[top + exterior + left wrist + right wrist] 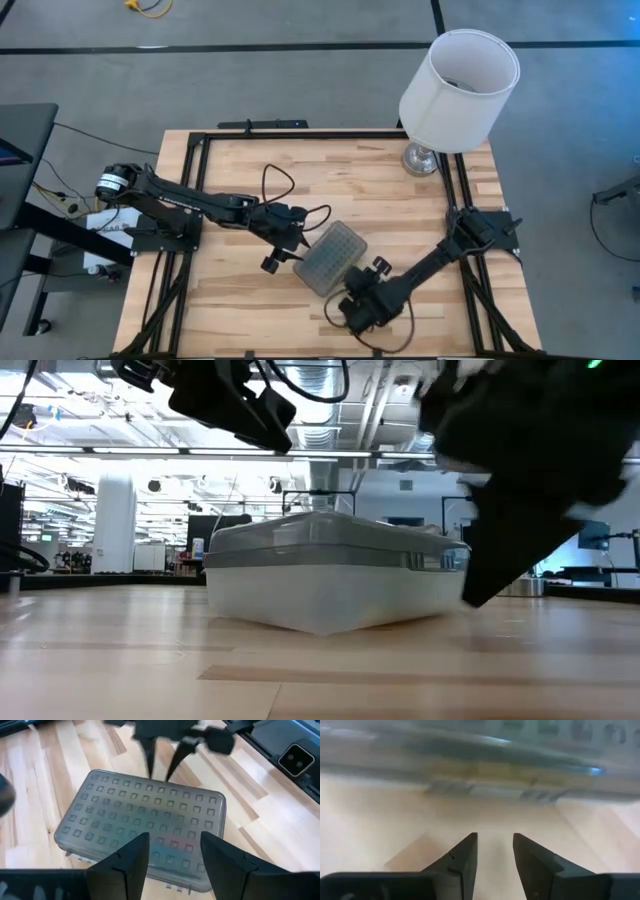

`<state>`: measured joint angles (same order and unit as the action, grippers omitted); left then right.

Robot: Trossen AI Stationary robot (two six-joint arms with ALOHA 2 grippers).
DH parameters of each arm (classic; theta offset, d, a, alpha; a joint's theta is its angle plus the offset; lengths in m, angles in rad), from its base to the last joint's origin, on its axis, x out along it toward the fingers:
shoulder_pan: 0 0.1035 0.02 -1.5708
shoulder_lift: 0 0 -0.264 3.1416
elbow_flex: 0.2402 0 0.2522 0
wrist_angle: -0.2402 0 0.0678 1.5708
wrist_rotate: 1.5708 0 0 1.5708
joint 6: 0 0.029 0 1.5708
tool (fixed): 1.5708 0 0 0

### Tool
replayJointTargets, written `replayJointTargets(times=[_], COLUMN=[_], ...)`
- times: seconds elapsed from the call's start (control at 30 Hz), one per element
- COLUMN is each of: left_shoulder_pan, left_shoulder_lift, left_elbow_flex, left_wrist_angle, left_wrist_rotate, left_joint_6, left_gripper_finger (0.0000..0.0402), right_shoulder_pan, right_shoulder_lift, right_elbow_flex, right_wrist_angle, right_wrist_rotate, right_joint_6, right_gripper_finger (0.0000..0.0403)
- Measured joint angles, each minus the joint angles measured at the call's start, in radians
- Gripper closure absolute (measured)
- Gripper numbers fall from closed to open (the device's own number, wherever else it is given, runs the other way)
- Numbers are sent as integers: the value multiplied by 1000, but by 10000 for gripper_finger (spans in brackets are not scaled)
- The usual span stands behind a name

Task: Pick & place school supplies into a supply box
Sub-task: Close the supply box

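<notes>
Seen from above: one supply box [328,258], shut, lid on, lying slanted on the wooden table [230,300], nearer the front edge than the back edge. Only from the left wrist: lid covered in rows of little squares, with faint red and blue shapes inside, too blurry to count. Only from the low view: clear bottom half, grey top half, and small clasps [425,559] on the box side. Only from the right wrist: the box side very close, with the latches [490,791] just ahead of the fingers. Counted: two arms, two grippers, one box, one lamp. Left gripper [283,258] up in the air just beside the box, on the side nearer the left edge, fingers [125,862] partly open, holding nothing. Right gripper [352,300] low down by the box side nearer the front edge, fingers [465,857] a little apart, nothing between them, not touching the box. White lamp [455,95] standing at the back right corner of the table, well away from the box. Black cable [275,180] looping over the left arm. In the low view, the dark right arm blocking the right end of the box.
</notes>
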<state>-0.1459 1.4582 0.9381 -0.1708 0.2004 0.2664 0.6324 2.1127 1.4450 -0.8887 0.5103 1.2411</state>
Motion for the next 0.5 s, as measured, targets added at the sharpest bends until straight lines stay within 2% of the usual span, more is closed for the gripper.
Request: replayJointTargets(times=[0.23,0.43,0.5], left_shoulder_pan=[0,3,3], left_shoulder_lift=[2,107,153], left_elbow_flex=[0,1,1], left_wrist_angle=[16,132,158], left_wrist_rotate=[-6,-9,-12], left_joint_6=[-17,-43,-66], left_gripper_finger=[228,228,228], right_shoulder_pan=[87,68,53], right_shoulder_lift=[-4,-6,-6], right_elbow_flex=[65,65,63], right_wrist_angle=[-63,-168,-176], right_wrist_rotate=[49,64,64], right_joint_6=[65,256,272], right_gripper_finger=[282,282,282])
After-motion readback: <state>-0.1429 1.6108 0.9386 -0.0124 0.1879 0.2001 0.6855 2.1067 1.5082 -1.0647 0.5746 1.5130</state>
